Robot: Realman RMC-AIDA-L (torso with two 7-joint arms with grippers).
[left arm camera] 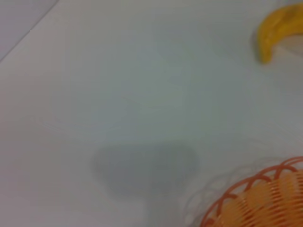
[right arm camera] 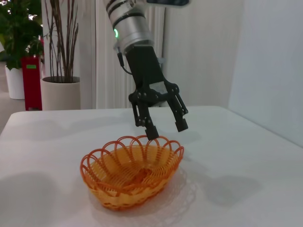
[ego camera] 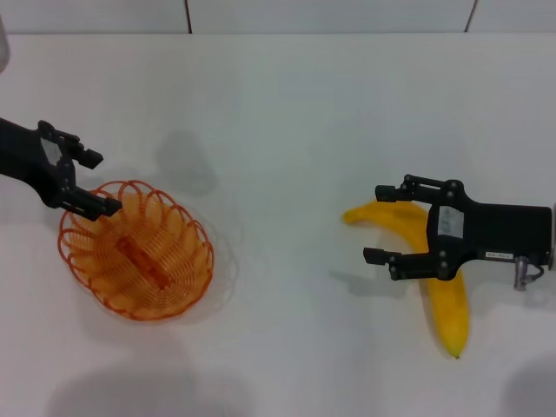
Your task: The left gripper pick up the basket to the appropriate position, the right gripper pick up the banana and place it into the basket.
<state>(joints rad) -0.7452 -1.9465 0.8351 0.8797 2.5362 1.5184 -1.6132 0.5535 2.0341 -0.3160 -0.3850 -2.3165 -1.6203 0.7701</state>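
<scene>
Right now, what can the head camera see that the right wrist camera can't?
Only the head view shows the banana lying on the white table, with the right gripper open over its middle, one finger on each side. Only the right wrist view shows the room behind: potted plants and the left arm reaching down from above. Both views share the orange basket, which is empty, and the left gripper, open at the basket's rim, one finger just inside and one outside.
</scene>
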